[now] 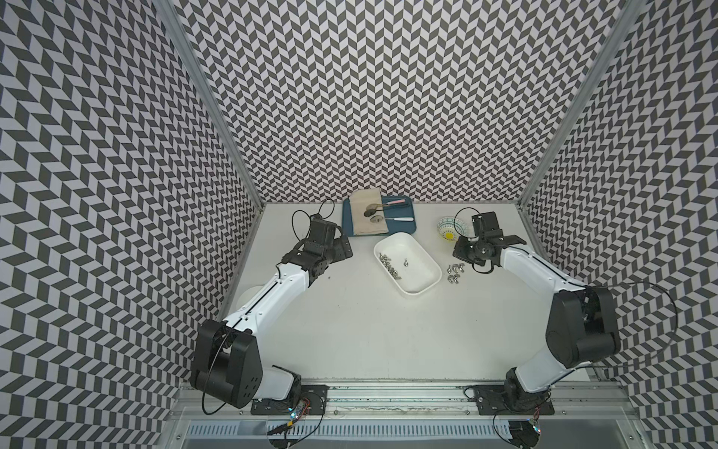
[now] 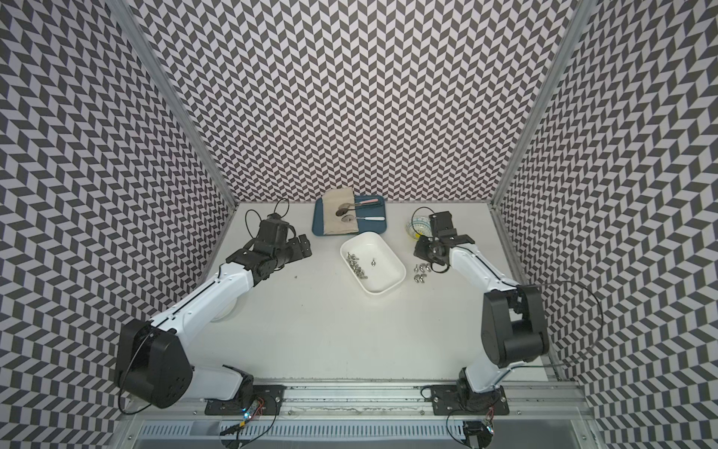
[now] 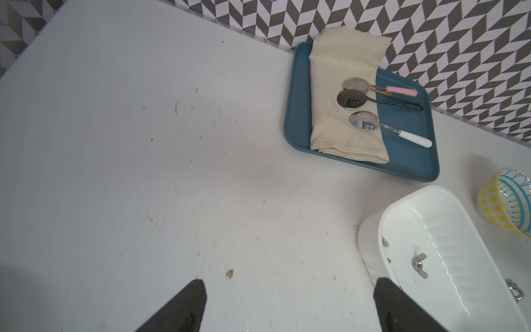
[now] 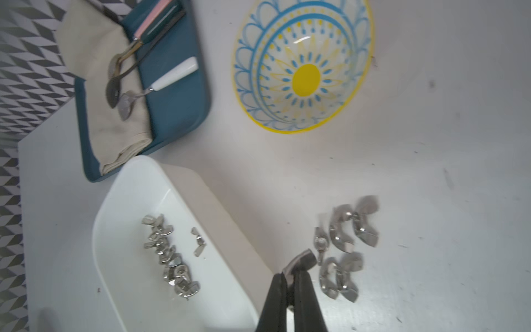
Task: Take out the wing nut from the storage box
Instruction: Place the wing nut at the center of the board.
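A blue tray (image 1: 404, 229) sits on the table (image 1: 349, 330). A cloth (image 1: 367, 227) and four spoons (image 1: 375, 212) lie on it. A painted bowl (image 1: 447, 229) stands near.

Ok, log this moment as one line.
right gripper: shut on small silver metal wing nut, outside shallow white plastic storage box | loose wing nuts: piled beside it | left gripper: open, empty

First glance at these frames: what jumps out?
The right gripper is shut on a wing nut, raised near a pile of nuts lying on the table beside the storage box. A row of nuts lies inside the box along one long wall. The left gripper hangs open over bare table.
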Controlling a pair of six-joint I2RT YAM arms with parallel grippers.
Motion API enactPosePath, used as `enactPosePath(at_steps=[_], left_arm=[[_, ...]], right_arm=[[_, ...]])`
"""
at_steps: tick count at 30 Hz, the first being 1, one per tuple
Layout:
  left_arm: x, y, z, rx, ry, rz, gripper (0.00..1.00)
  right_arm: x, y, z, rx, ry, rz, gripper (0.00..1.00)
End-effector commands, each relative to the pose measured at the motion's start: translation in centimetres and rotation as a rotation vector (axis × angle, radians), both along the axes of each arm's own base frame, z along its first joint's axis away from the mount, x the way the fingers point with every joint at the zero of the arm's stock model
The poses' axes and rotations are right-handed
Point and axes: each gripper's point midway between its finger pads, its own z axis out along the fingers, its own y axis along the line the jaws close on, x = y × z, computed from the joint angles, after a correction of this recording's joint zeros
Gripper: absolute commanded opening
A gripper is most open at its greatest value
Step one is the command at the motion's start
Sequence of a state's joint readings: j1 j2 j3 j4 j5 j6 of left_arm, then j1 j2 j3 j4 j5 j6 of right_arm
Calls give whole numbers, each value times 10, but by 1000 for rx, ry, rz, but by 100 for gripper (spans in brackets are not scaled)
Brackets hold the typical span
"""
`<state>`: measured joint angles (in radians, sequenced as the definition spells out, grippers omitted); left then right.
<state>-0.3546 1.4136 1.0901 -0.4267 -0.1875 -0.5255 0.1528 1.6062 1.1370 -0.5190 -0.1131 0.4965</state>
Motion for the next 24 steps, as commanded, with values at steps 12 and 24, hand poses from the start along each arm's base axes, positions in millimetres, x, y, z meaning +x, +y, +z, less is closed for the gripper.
enactPosePath(at_steps=[12,24], left_arm=[[12,-16,17,-15,-41,-27,95],[10,-12,16,-11,-38,-12,95]], right_arm=[[-25,-40,-65,-49,107,-58,1],[-25,-28,-84,-20,142,-18,3]])
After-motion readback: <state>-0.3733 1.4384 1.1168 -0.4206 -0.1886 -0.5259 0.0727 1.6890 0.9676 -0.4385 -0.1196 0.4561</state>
